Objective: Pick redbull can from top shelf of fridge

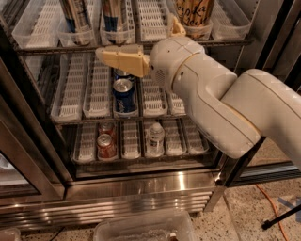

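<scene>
At the front edge of the dark wire top shelf (56, 48) of the glass-door, stainless-base fridge (141, 188), the tan two-finger gripper (134, 42) hovers. Its fingers (120, 59) look spread and hold nothing. Tall slim silver-and-blue aluminium redbull can (114, 14) stands upright in a white lane tray (113, 36), at 11 o'clock from the gripper, untouched. Approach judged nearly done; reach-in, grasp and withdrawal are left.

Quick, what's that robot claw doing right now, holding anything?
Gripper: in front of the fridge, just under the top shelf edge; open and empty.
</scene>
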You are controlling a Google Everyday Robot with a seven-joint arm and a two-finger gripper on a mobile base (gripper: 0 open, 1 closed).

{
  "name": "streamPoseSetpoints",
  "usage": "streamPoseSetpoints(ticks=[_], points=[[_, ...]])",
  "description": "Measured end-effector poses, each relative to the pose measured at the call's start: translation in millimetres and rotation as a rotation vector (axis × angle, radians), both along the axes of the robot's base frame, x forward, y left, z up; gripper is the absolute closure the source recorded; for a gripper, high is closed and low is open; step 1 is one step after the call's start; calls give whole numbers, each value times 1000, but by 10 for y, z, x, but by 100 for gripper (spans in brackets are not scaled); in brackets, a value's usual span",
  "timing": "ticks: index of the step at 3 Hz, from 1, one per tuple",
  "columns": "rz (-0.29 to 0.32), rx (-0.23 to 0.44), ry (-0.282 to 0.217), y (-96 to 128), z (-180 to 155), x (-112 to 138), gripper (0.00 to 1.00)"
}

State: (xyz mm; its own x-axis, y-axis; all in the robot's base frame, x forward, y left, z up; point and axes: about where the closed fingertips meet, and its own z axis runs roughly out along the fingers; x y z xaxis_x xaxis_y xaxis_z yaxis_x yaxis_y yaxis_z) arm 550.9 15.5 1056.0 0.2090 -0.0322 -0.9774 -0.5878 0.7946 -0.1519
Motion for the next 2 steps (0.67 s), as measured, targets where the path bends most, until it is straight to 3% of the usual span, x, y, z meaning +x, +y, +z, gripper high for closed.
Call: streamPoseSetpoints(ticks=[2], points=[[-15, 14, 11, -47, 32, 13, 0]])
